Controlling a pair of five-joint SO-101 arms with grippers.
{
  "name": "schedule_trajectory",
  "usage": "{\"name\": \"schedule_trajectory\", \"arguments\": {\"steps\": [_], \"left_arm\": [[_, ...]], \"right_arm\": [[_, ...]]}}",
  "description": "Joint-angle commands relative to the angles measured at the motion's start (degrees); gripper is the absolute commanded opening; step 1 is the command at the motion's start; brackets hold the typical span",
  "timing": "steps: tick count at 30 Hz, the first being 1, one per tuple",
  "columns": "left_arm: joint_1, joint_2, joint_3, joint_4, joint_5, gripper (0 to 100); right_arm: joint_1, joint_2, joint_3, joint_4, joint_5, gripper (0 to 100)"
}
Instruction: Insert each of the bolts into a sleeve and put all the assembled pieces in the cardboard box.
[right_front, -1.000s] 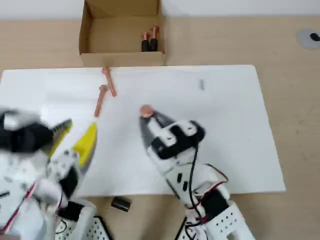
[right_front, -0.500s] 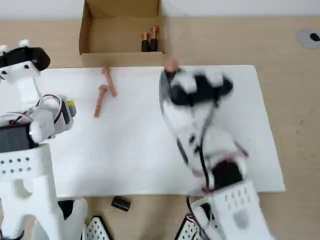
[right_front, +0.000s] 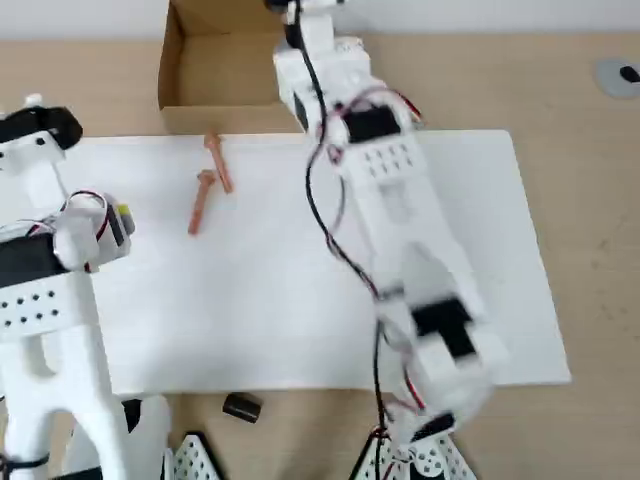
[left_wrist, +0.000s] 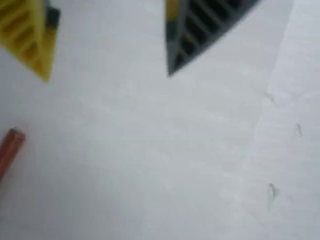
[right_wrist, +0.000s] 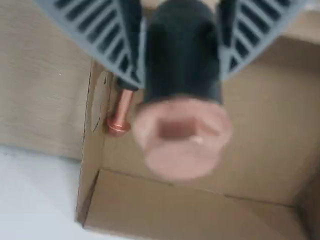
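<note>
My right gripper (right_wrist: 181, 47) is clamped on an assembled piece (right_wrist: 182, 100): black sleeve between the fingers, copper bolt head outward, held over the cardboard box (right_wrist: 245, 130). A finished piece (right_wrist: 121, 114) lies inside, partly hidden behind one finger. My left gripper (left_wrist: 107, 70) hangs spread wide above the white sheet (left_wrist: 175, 165), touching nothing. A bolt (left_wrist: 9, 150) is cut off at the frame edge. What appears to be a loose sleeve (right_front: 241, 407) lies off the sheet.

Swung forward with the sleeved bolt (right_wrist: 182, 131) clamped in the right gripper (right_wrist: 179, 62), cardboard box (right_wrist: 165, 216) now directly beneath.
</note>
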Motion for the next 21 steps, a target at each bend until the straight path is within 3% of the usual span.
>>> {"name": "schedule_trajectory", "arguments": {"steps": [1, 11, 15, 21], "left_arm": [[-0.79, 4.09, -0.62, -0.97, -2.20, 16], [-0.26, 22.64, -7.21, -3.78, -2.37, 16], [0.97, 27.03, -10.20, -3.78, -2.46, 16], [4.57, 28.26, -11.87, -3.43, -4.13, 16]], "right_arm": [[2.15, 13.32, -20.70, 1.41, 1.76, 0.9], [2.86, 46.90, -55.69, 1.41, 10.90, 0.9], [2.86, 55.96, -64.57, 1.14, 16.79, 0.9], [2.77, 63.25, -73.36, 0.44, 19.25, 1.3]]}}
